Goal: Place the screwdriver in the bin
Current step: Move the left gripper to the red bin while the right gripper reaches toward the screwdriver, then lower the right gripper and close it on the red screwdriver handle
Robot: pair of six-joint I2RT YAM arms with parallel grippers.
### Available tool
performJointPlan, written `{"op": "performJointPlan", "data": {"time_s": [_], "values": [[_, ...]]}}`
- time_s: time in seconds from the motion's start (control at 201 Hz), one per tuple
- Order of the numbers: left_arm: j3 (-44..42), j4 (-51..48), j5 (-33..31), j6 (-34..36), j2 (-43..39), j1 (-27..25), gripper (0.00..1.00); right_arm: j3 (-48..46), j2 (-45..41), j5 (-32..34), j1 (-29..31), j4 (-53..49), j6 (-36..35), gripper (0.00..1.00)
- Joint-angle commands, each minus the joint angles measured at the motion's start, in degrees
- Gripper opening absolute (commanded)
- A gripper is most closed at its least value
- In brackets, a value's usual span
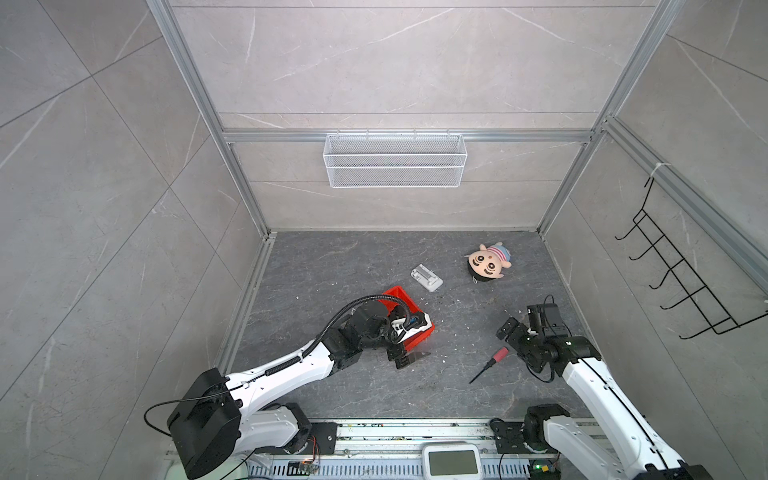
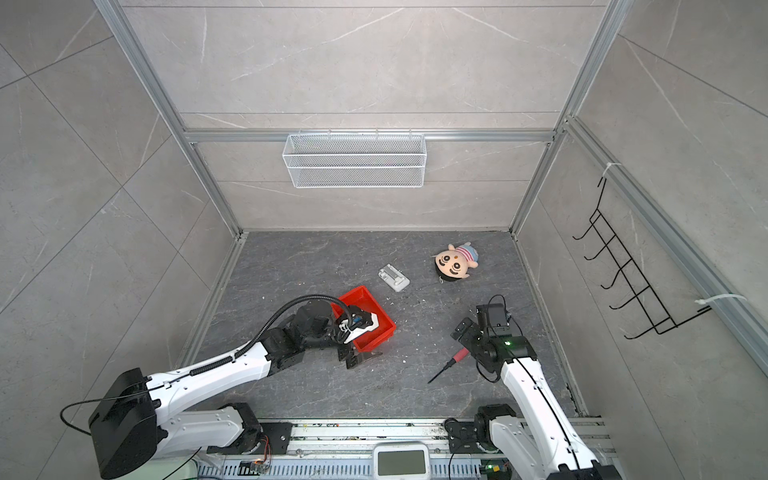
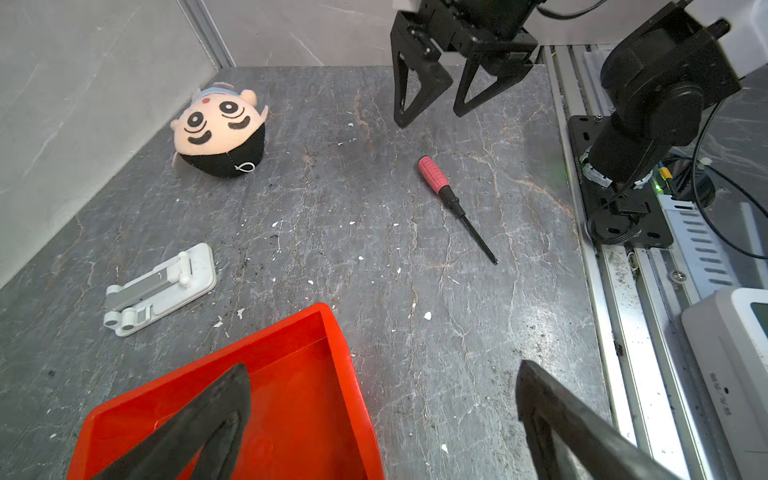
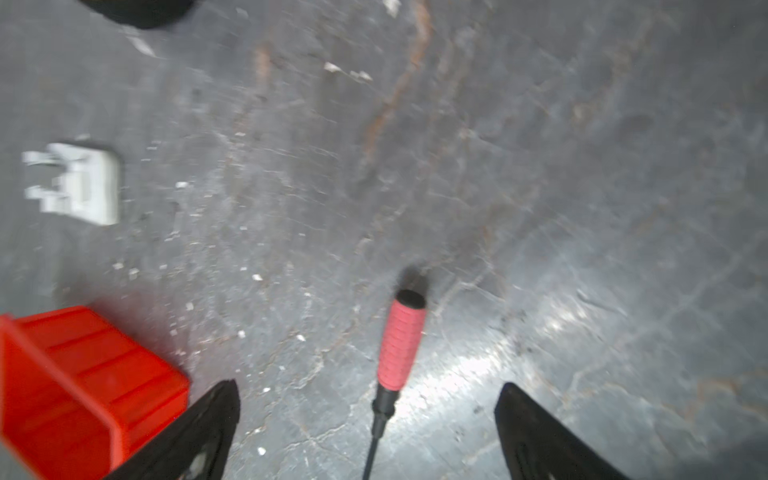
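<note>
I see the screwdriver (image 1: pixel 490 365) lying flat on the table (image 1: pixel 332 266), on the right arm's side and well apart from the bin (image 3: pixel 307 365), with nothing touching it. Its red handle points toward the right gripper (image 3: pixel 430 117) and its thin shaft points back toward the base rail. That gripper hangs above the table near the handle's end, with its 2 jaws spread wide and nothing between them. In the right wrist view, which is blurred, the screwdriver runs down the gap between the fingers, so the jaws already look squared across it. The left gripper (image 3: pixel 378 372) is also fully spread and empty, with 1 finger over the bin's floor and the other outside its wall. I judge the tool to be light and stiff, so weight is no worry, but it is round and could roll or skid on the smooth stone if 1 finger nudges it first. The ribbed handle looks like the only sensible hold, taken near its middle, because it is thick enough to pinch and rough enough not to slip. The shaft looks too thin and slick, and pinching there would leave the heavier handle swinging. The bin's walls are low and its inside is bare, so I expect a release from just above to be enough.
</note>
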Motion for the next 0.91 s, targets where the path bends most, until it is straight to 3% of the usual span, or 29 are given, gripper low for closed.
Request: {"op": "performJointPlan", "data": {"time_s": [0.0,0.378,0.901], "values": [[2.6,-2.4,-0.4,2.6,0.6,-0.7,1.0,1.5,4.7,4.6,0.9,-5.9,5.5,0.87],[3.1,-1.9,-1.5,1.0,2.8,-2.3,1.0,3.7,17.0,7.7,8.1,-1.0,12.0,0.84],[3.1,-1.3,-4.0,2.5,3.9,-3.0,1.0,1.7,24.3,3.4,8.7,7.1,14.4,0.69]]}}
